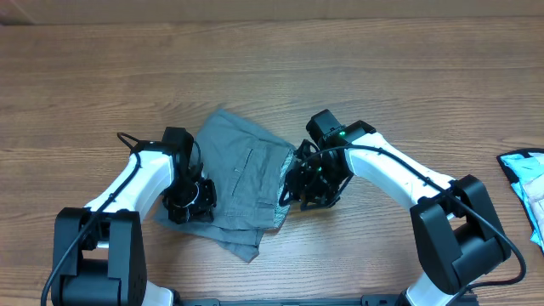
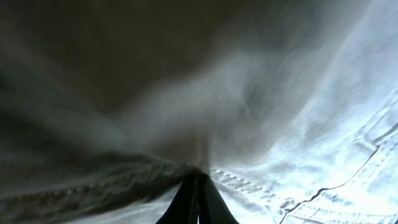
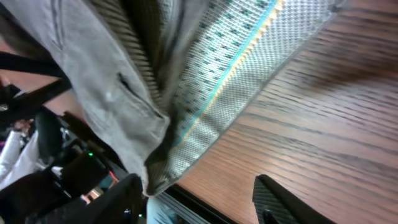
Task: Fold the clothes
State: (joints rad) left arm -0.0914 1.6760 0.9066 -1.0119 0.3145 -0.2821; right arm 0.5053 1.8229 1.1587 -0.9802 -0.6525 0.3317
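The grey shorts [image 1: 242, 178] lie crumpled and partly folded on the wooden table, between my two arms. My left gripper [image 1: 189, 202] is at the shorts' left edge. In the left wrist view its jaws [image 2: 198, 198] are pressed together on a fold of grey fabric [image 2: 298, 112] with a stitched seam. My right gripper [image 1: 304, 189] is at the shorts' right edge, by the waistband. In the right wrist view its fingers [image 3: 199, 202] stand wide apart; the waistband's mesh lining [image 3: 236, 68] hangs just above, and its corner is beside the left finger.
A blue and white item [image 1: 527, 183] lies at the table's right edge. Bare wood table [image 1: 280, 68] stretches behind the shorts. The table's front edge is close below both arm bases.
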